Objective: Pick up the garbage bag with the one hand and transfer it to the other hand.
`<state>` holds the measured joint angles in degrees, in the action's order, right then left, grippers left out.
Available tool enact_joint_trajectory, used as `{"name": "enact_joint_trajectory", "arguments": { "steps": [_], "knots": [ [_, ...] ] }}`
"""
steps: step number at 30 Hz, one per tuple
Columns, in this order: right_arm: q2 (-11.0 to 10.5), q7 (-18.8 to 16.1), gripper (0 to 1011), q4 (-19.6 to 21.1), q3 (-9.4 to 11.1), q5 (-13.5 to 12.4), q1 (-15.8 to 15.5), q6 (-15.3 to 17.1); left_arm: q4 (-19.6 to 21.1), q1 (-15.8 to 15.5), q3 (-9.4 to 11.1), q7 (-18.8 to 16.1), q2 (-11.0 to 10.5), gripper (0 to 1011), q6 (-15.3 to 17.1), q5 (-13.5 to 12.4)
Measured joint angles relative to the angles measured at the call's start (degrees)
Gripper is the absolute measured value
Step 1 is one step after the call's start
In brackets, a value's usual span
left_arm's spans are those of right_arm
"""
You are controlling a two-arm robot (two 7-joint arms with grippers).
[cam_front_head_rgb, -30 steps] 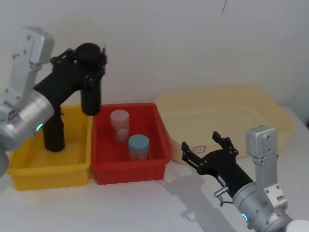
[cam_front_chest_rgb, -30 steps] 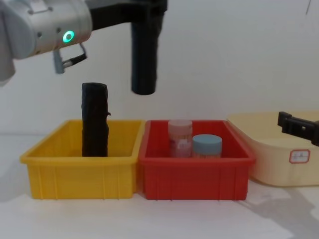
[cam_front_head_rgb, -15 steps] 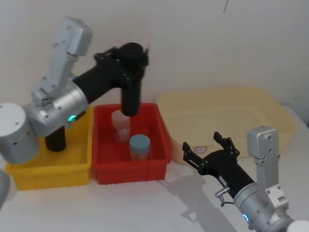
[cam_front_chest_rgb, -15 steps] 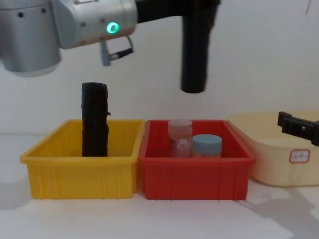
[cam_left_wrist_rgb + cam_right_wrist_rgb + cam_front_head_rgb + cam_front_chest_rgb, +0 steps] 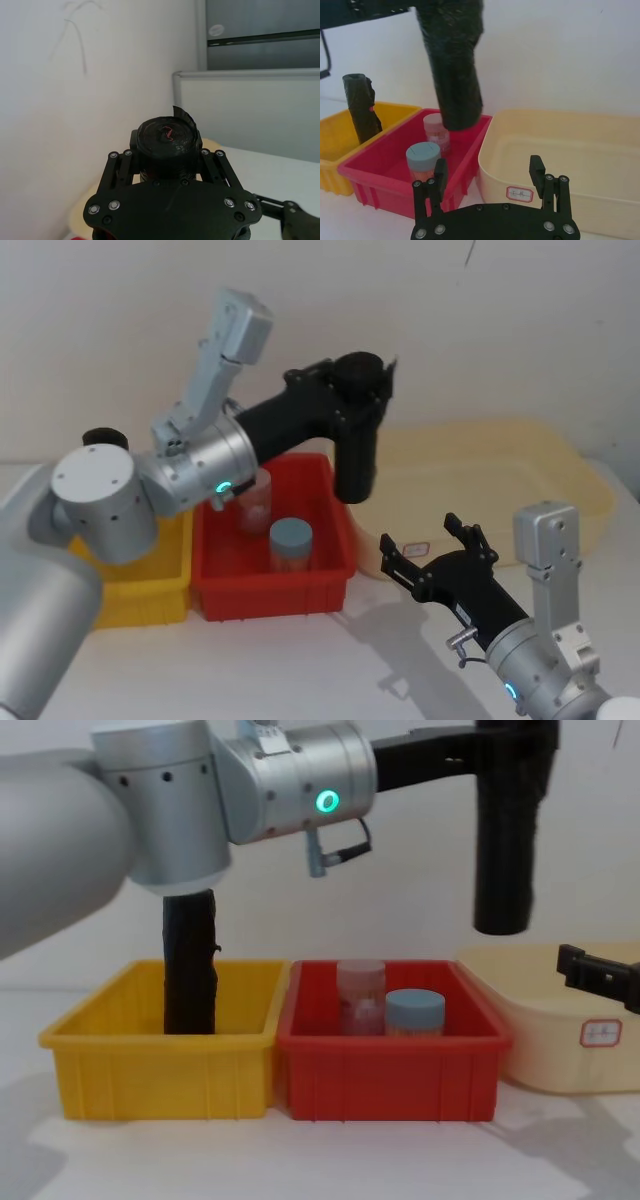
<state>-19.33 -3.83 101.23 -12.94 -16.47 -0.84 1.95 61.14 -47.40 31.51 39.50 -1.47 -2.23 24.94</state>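
Hanging from clamped left tool (image 5: 361, 382), garbage bag (image 5: 355, 458); right tool (image 5: 424, 542) agape, empty; tub label (image 5: 411, 549) illegible.

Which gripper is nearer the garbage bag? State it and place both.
Left. The left gripper is shut on the garbage bag, holding it upright in the air. The right gripper is open, lower and to the right, clear of it, before the beige tub.

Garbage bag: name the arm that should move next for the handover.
Left. The left end effector grips the garbage bag by its top, upright above where the red bin meets the cream tub. The right end effector is open and lower, so it should probably stay put while the left one brings the bag's free lower end to it.
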Motion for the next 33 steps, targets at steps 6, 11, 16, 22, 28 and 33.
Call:
{"name": "enact_joint_trajectory", "arguments": {
  "steps": [6, 11, 16, 22, 28, 33],
  "knots": [
    [0.0, 0.0, 1000, 0.0, 0.0, 0.0, 0.0, 0.0, -2.5, -0.6, 0.6, 1.3, 1.6, 531, -0.1, 1.5],
    [0.0, 0.0, 1000, 0.0, 0.0, 0.0, 0.0, 0.0, -3.1, -0.6, 0.7, 1.4, 2.1, 531, 0.0, 2.4],
    [0.0, 0.0, 1000, 0.0, 0.0, 0.0, 0.0, 0.0, -3.2, -0.3, 0.8, 1.4, 2.3, 531, 0.4, 3.1],
    [0.0, 0.0, 1000, 0.0, 0.0, 0.0, 0.0, 0.0, -3.3, 0.1, 0.9, 1.4, 2.5, 531, 0.8, 3.8],
    [0.2, 0.0, 1000, -0.2, -0.1, 0.7, 0.2, -0.5, -3.3, 0.3, 1.0, 1.4, 2.6, 531, 1.0, 4.2],
    [0.7, 0.5, 1000, -0.6, -0.6, 1.9, 0.8, -1.2, -3.3, 0.4, 1.0, 1.4, 2.7, 531, 1.1, 4.4]
  ]
}}
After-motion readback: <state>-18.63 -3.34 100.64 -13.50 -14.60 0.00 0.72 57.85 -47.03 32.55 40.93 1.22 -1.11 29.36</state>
